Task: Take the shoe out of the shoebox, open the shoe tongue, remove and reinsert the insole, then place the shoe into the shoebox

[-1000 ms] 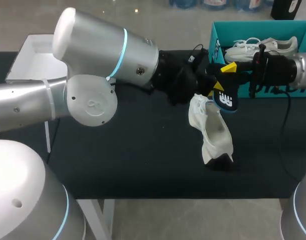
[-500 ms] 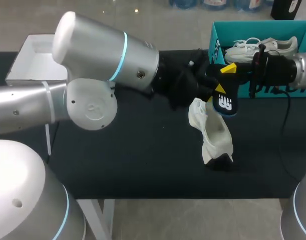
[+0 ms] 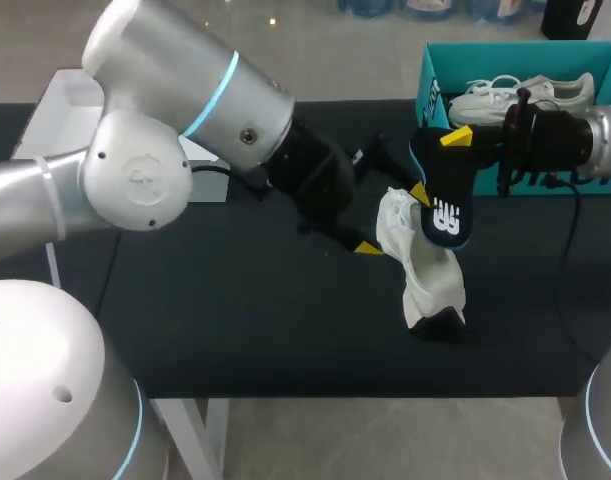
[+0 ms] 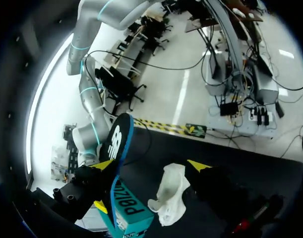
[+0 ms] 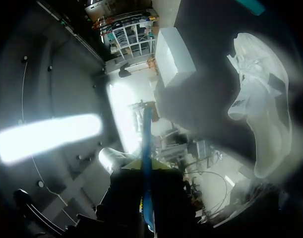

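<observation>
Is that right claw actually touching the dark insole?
Touching. In the left wrist view, the right gripper clamps the insole between its two yellow tips, one pressed against each face.

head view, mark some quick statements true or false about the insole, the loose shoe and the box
1. The right tool is shut on the dark blue insole with a white logo. True.
2. The dark blue insole sits inside the white sneaker. False: it is out of the sneaker, held up by the right tool.
3. The white sneaker lies inside the teal cardboard shoebox. False: it rests on the black table, outside the box.
4. A second white shoe lies in the teal cardboard shoebox. True.
</observation>
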You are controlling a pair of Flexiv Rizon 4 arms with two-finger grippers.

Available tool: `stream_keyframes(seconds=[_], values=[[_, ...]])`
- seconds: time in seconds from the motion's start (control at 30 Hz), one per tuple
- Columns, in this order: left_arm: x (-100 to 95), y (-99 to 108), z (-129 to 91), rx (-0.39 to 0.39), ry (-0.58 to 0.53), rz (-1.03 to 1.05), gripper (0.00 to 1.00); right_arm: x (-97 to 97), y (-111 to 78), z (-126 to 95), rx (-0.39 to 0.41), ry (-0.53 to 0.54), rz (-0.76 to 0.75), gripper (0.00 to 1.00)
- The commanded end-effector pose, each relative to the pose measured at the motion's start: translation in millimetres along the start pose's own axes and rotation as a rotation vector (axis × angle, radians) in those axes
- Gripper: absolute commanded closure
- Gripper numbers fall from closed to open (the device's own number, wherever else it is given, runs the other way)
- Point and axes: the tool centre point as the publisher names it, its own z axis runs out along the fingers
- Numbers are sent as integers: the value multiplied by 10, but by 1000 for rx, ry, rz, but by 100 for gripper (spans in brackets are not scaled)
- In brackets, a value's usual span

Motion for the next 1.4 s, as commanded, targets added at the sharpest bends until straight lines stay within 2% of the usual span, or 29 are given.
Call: stream_keyframes(seconds=[0.03,0.23,0.47,1.13,1.23,1.4], values=[[-18,17,-683,15,190,16,0,-1,5,2,1,-1,0,100],[-154,45,-917,-2,355,66,0,-1,5,2,1,-1,0,100],[-506,60,-1160,-45,564,147,0,-1,5,2,1,-1,0,100],[-506,60,-1160,-45,564,147,0,-1,5,2,1,-1,0,100],[-732,200,-1302,-129,699,216,0,-1,5,2,1,-1,0,100],[-1016,413,-1304,-180,818,289,0,-1,5,2,1,-1,0,100]])
